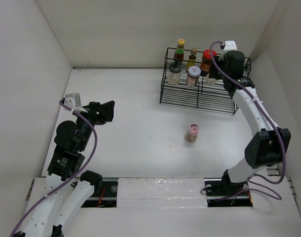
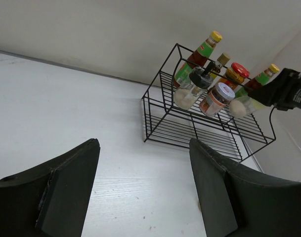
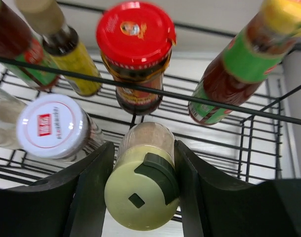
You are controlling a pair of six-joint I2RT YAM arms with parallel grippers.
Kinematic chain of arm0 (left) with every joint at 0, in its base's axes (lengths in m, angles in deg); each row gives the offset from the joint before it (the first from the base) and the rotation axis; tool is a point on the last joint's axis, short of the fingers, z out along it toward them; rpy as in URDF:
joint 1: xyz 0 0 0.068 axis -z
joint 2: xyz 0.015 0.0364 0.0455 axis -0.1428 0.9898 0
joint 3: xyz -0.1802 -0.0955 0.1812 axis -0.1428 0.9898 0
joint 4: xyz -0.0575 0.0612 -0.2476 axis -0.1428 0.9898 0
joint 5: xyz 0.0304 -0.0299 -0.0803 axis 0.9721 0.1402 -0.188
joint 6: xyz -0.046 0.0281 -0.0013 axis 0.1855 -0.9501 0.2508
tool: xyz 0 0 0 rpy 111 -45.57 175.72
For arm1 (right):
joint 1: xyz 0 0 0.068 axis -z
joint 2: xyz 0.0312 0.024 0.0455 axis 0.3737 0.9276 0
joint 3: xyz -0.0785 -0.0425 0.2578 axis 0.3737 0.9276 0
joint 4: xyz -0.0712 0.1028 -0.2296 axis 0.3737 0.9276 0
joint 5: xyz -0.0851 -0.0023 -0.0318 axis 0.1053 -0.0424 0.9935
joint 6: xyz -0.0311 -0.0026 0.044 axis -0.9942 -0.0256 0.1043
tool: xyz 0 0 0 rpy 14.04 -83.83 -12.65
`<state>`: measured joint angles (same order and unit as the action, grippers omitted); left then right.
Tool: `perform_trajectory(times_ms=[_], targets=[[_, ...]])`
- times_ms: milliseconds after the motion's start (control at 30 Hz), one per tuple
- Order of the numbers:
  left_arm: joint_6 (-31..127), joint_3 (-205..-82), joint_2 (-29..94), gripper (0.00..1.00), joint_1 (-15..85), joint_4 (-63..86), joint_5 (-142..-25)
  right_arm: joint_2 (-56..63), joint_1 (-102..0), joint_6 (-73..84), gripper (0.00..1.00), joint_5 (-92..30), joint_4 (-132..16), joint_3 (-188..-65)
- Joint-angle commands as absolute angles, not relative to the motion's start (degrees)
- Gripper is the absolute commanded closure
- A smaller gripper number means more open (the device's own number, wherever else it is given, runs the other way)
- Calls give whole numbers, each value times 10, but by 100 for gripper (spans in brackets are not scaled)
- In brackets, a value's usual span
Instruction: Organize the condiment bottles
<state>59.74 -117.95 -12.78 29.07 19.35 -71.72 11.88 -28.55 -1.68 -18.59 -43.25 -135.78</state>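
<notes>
My right gripper (image 1: 213, 74) reaches into the black wire rack (image 1: 199, 96) and is shut on a cream-capped shaker (image 3: 143, 192), a finger on each side of it. Beside it in the rack stand a silver-lidded jar (image 3: 51, 126), a red-lidded jar (image 3: 135, 37) and dark sauce bottles (image 3: 239, 64) with yellow caps. A grey-capped shaker (image 1: 175, 73) stands at the rack's left end. A pink-capped shaker (image 1: 192, 133) stands alone on the table in front of the rack. My left gripper (image 1: 109, 111) is open and empty, above the table's left side.
White walls enclose the table on the left, back and right. The rack (image 2: 199, 133) sits in the back right corner. My right arm's elbow (image 1: 266, 143) hangs over the right side of the table.
</notes>
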Motion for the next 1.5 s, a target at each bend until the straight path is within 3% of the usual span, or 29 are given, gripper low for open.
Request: perform_trajectory(times_ms=[0,167,267,300,333,500,633,833,1000,1167,1467], targets=[[591,-1185,-132,31,288,166,-719,129,-277,-32,64,-229,-423,-1403],[591,-1185,-132,31,288,166,-719,135,-277,-27,59,-240,-430,-1376],[591,-1185,-127,31,288,166,-724,150,-277,-21,46,-240,-438,-1365],[591,-1185,-127,31,288,166,-724,158,-277,-20,33,-240,-438,-1365],[591,-1185,-127,31,288,166,-724,158,-277,-20,27,-240,-438,-1365],[591,-1185,-127,31,288,166,-724,133,-277,-8,12,-233,-445,-1365],[591,-1185,-132,31,288,166,-724,72,-302,4,10,-181,-453,-1350],[591,-1185,-132,30,288,166,-724,-136,-395,57,12,-101,-618,-1083],[591,-1185,-126,30,288,166,-737,-234,-470,81,13,-87,-613,-932],[591,-1190,-114,30,288,160,-742,-244,-518,115,2,-97,-475,-900],[591,-1190,-115,30,288,165,-742,-152,-548,165,1,-104,-440,-877]])
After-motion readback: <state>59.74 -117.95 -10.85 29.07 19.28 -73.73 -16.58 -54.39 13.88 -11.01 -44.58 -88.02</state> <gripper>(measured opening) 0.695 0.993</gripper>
